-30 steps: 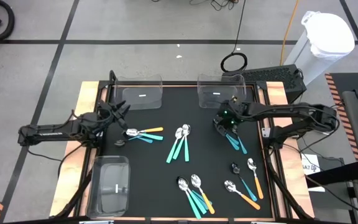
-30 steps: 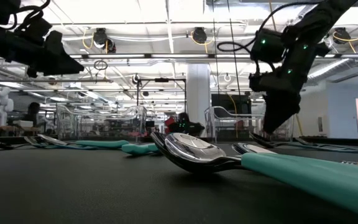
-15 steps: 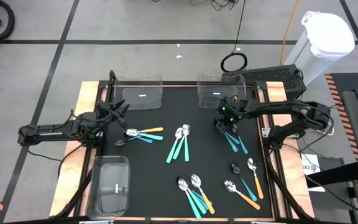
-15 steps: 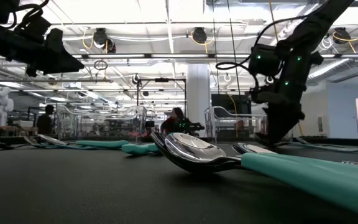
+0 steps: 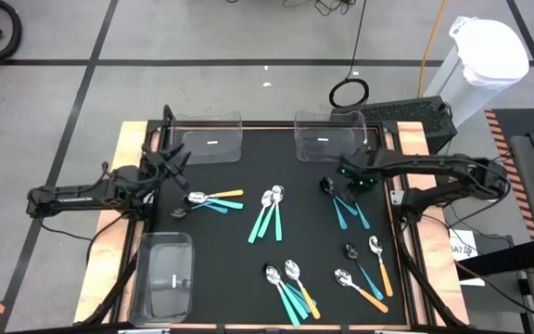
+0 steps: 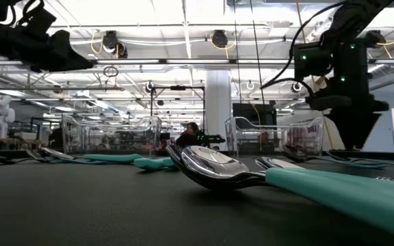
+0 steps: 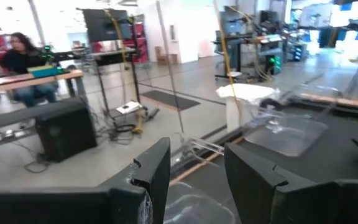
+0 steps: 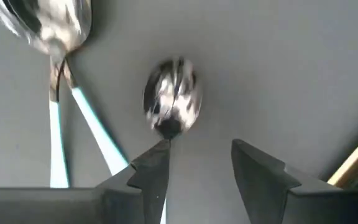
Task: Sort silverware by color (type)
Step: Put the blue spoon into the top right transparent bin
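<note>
**Right tool slides outward from the teal spoons**

Since a second ago the right tool point(image 5: 353, 182) has shifted toward the right edge of the bench point(image 5: 248, 269), leaving the three teal spoons point(image 5: 349, 210) lying on the black mat just beside it. Its jaws stand apart with nothing between them; the right wrist view looks down past the fingertips point(image 8: 157, 163) at a spoon bowl point(image 8: 171, 103) on the mat.

The left tool point(image 5: 176, 163) hangs above the left side of the bench, near the far-left clear bin point(image 5: 209, 137), released and empty, its fingers point(image 7: 157, 171) apart in the wrist view.

The rest of the silverware lies in loose groups: a mixed cluster point(image 5: 213, 199) near the left tool, three teal spoons point(image 5: 269, 215) mid-bench, a teal-and-orange bunch point(image 5: 292, 288) at the near edge, and more point(image 5: 367, 271) at the near right.
</note>
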`<state>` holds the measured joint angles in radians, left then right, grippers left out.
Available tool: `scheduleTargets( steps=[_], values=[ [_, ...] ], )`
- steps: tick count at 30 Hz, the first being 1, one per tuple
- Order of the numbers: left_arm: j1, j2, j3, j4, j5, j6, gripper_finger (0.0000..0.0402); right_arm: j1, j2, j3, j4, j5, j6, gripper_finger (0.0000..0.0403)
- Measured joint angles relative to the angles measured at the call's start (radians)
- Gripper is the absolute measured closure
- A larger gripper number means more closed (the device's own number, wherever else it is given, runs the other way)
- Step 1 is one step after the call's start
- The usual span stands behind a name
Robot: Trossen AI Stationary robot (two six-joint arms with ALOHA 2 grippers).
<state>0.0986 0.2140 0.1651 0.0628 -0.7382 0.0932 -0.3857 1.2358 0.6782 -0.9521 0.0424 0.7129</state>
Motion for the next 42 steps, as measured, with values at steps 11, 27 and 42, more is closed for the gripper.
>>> scheduleTargets(
  steps=[11, 27, 42],
  values=[
    [0.000, 0.000, 0.001, 0.048, -0.037, -0.008, 0.0249, 0.100, 0.000, -0.064, 0.122, -0.017, 0.095, 0.0266],
    [-0.023, 0.000, 0.001, -0.083, -0.028, -0.141, 0.0249, 0.100, 0.091, -0.060, 0.150, -0.053, 0.045, 0.0385],
    [-0.023, 0.000, 0.001, -0.054, 0.080, -0.141, 0.0249, 0.063, -0.011, 0.229, 0.059, -0.017, -0.171, 0.0402]
  ],
)
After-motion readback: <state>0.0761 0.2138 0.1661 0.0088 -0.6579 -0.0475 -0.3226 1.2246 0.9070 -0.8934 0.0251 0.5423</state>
